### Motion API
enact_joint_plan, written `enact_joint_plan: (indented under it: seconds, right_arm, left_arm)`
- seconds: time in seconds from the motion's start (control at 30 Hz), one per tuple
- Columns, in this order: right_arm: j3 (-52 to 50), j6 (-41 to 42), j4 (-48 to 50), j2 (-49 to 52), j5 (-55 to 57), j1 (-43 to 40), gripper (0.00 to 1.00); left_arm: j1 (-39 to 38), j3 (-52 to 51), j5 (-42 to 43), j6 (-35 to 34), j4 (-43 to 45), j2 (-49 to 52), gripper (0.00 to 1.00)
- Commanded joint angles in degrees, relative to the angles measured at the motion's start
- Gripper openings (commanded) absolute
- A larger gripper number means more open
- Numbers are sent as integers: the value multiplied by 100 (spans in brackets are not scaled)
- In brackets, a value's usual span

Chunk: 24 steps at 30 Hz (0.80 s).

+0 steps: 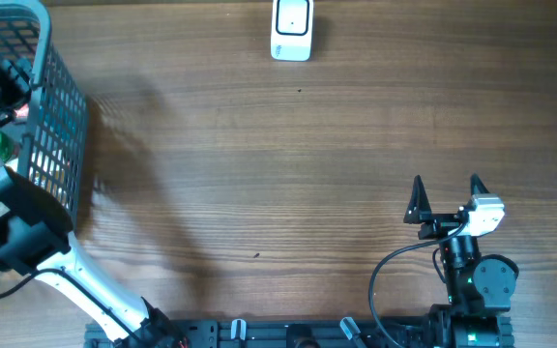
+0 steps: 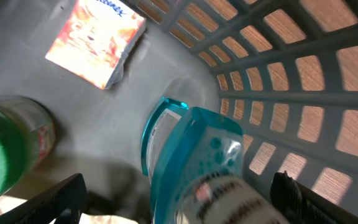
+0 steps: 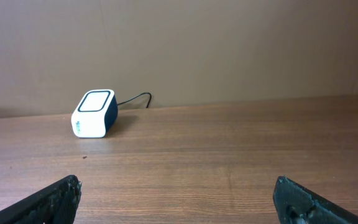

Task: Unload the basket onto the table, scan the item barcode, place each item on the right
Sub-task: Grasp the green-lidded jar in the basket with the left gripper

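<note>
left wrist: teal bottle between spread fingers

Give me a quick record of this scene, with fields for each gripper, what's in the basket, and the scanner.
left gripper: open, inside the grey basket, fingers either side of the teal bottle
right gripper: open, empty, over the table, facing the scanner
basket contents: teal bottle, green-capped bottle, tissue pack
scanner: white, cabled, at the table's far edge
scan status: not yet done; no item out of the basket
</note>
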Motion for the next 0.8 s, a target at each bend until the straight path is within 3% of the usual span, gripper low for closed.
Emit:
enact_joint_plan:
  seconds: [0.0,0.07,0.27,0.43,0.57,0.77]
  right_arm:
    - [-2,-35,17,-15,59,-15,100]
    - [-2,-35,17,-15,59,-15,100]
    - [0,-33,17,-15,57,-15,100]
    - [0,-33,17,-15,59,-15,100]
    - [0,-35,17,-15,59,-15,100]
    - [0,-33,17,-15,59,-15,100]
  left_arm:
    - [-59,24,262,87,-26,144,90]
    - [-59,24,262,87,-17,144,84]
    - [-59,24,262,85,-17,144,51]
    - [-59,24,262,85,-20,144,49]
    - [-46,26,260,-68,-22,144,35]
    - [-42,26,260,-105,-133,144,35]
